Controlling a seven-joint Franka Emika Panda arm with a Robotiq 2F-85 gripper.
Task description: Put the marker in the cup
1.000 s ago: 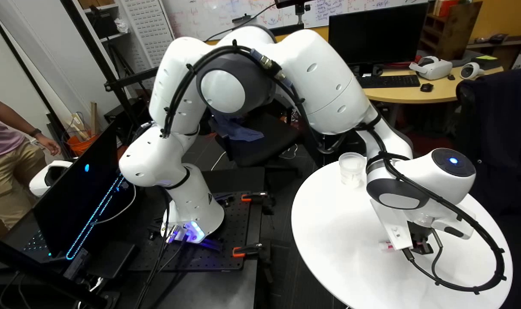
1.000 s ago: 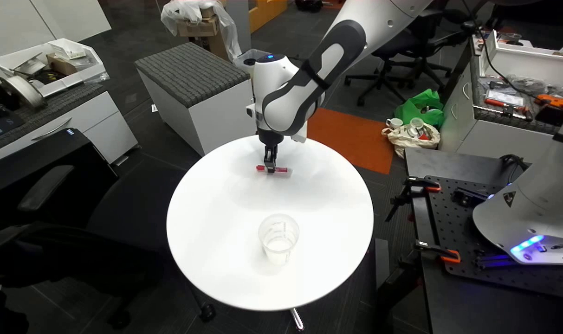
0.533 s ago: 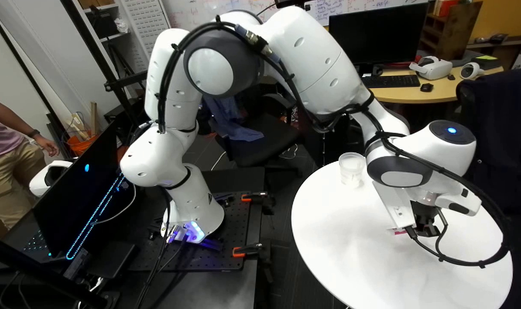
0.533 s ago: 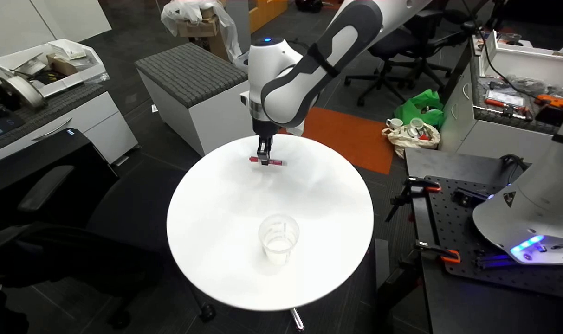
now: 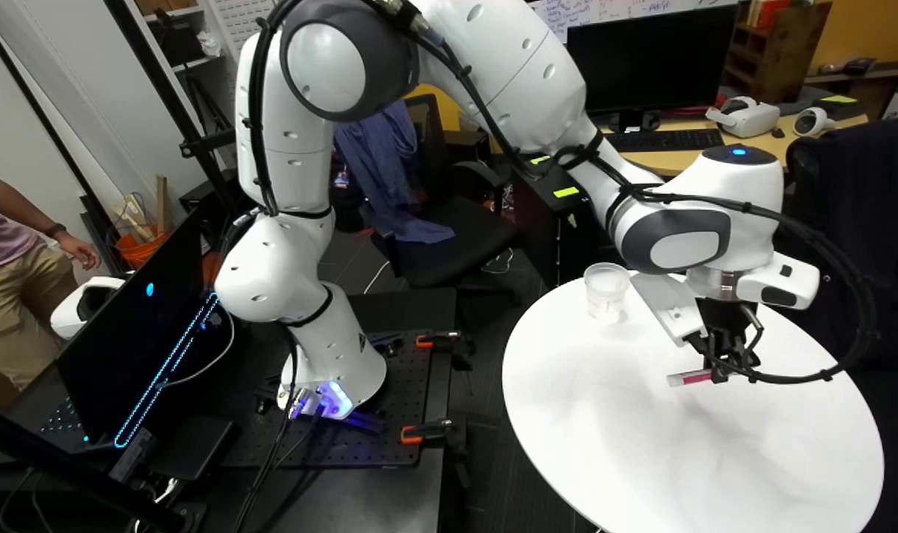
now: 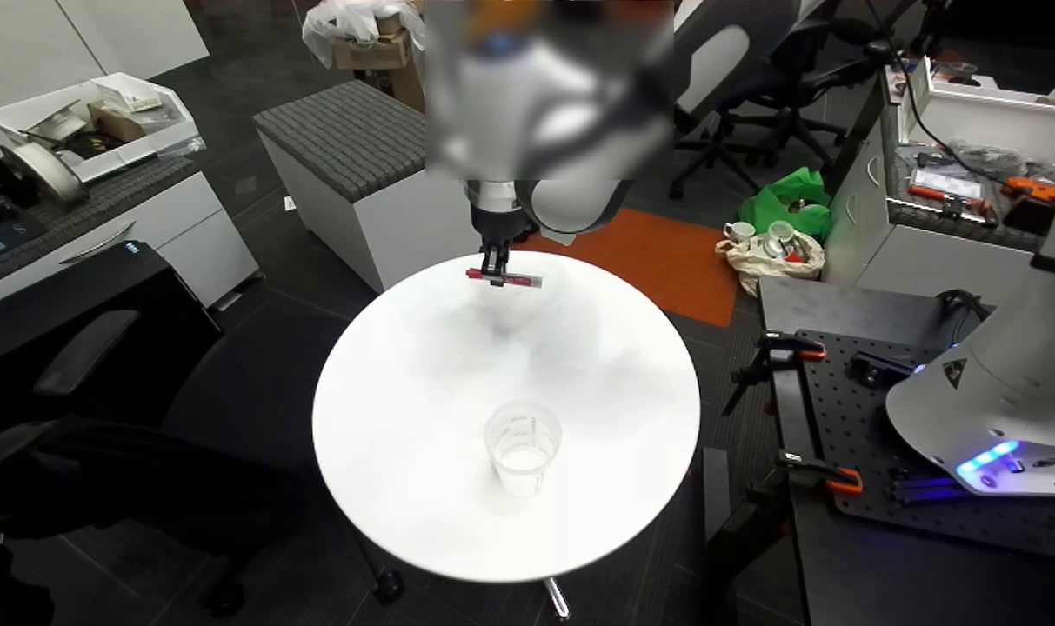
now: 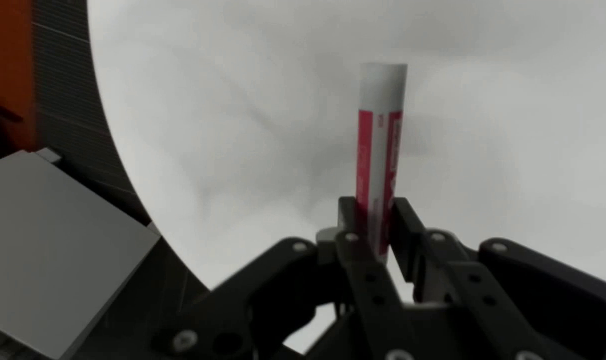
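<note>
The red and white marker (image 5: 691, 378) is held level between the fingers of my gripper (image 5: 719, 369). In an exterior view the marker (image 6: 523, 279) sticks out on both sides of the gripper (image 6: 495, 275), above the table. In the wrist view the marker (image 7: 378, 145) points away from the gripper (image 7: 375, 220), with its grey-white end far out; its near end is partly hidden by the fingers. The clear cup (image 5: 606, 296) stands upright on the white table, apart from the gripper. The cup (image 6: 523, 452) also shows in an exterior view; it is out of the wrist view.
The round white table (image 5: 567, 400) bears the cup. A grey-topped cabinet (image 6: 362, 139) stands beyond the table's edge. Dark chairs (image 6: 231, 391) are near the table. The black base table (image 6: 849, 556) with orange clamps stands apart from it. A blurred patch covers part of the arm.
My gripper has risen from the table with the marker in it. The wrist has turned more upright. The cup has not moved.
</note>
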